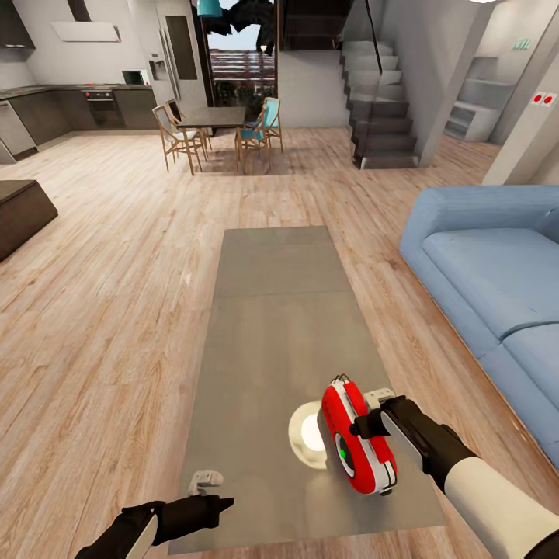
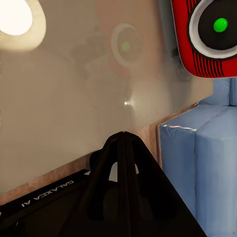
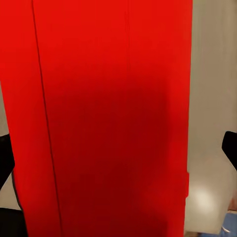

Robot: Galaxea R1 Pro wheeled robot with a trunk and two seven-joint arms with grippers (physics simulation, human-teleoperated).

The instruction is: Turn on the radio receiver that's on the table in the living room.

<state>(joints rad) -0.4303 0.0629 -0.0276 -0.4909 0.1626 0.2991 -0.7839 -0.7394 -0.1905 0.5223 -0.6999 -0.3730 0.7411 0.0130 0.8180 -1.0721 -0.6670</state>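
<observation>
The red radio receiver [image 1: 359, 449] stands on edge near the front right of the long grey table [image 1: 272, 310], its green-centred dial [image 1: 341, 450] facing left. My right gripper [image 1: 363, 425] is against the radio's right side. In the right wrist view it is open, with the dark fingertips [image 3: 230, 148] at either edge and the radio's red surface [image 3: 108, 118] between them, a gap showing on one side. My left gripper [image 1: 223, 504] is shut to a point over the table's front left corner. The left wrist view shows the radio's dial [image 2: 210, 29] ahead.
A pale glowing round disc [image 1: 307, 439] lies on the table just left of the radio. The small white pieces [image 1: 206, 481] near the left gripper and behind the radio are parts of my arms. A blue sofa [image 1: 497, 272] runs along the right. The dining table and chairs [image 1: 213, 124] and the stairs [image 1: 380, 109] stand far back.
</observation>
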